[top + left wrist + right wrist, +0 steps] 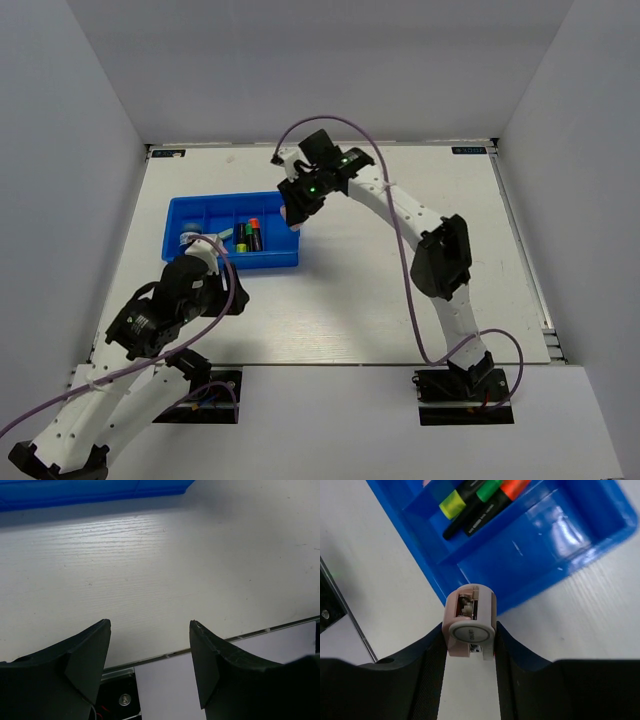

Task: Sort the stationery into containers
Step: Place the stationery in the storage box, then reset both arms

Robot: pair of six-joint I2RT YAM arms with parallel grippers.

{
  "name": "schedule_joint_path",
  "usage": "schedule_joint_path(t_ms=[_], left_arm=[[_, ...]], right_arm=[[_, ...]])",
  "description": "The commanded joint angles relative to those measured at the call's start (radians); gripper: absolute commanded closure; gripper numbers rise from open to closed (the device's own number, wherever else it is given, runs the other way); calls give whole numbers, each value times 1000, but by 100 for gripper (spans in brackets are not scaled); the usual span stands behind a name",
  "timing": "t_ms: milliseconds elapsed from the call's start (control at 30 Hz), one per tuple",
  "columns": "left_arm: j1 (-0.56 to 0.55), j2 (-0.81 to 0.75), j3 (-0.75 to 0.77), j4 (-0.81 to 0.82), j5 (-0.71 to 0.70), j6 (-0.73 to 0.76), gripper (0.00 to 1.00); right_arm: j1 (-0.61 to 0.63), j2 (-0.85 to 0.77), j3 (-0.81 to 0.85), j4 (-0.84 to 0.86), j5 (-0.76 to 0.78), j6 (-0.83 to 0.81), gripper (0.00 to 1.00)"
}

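While the white table [400, 290] fills the top view, note the blue tray [195, 212] left of centre, your right gripper [469, 630] at its right rim and your left gripper [149, 623] below its lower-left corner, fingers apart on nothing. Three highlighters [475, 511] lie side by side in one compartment at the top of the right wrist frame. Smallest: the pinkish mini stapler, clamped between the right fingers, round end toward the camera, hangs at the tray's near wall; the neighbouring compartment lies up and right of it, so the right arm looks best placed.
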Motion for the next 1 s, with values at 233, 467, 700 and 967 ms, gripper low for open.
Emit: schedule_joint_path(t_ms=[233, 467, 700, 967], left_arm=[[-1, 22, 87, -53, -28, -2, 26], [-1, 15, 69, -51, -22, -7, 26], [-1, 18, 57, -37, -13, -7, 55], [-3, 59, 35, -22, 36, 56, 93]], right_arm=[[71, 112, 3, 303, 75, 99, 66], [76, 129, -35, 283, 97, 53, 22], [71, 6, -89, 268, 97, 57, 57], [65, -454, -567, 446, 366, 76, 38]])
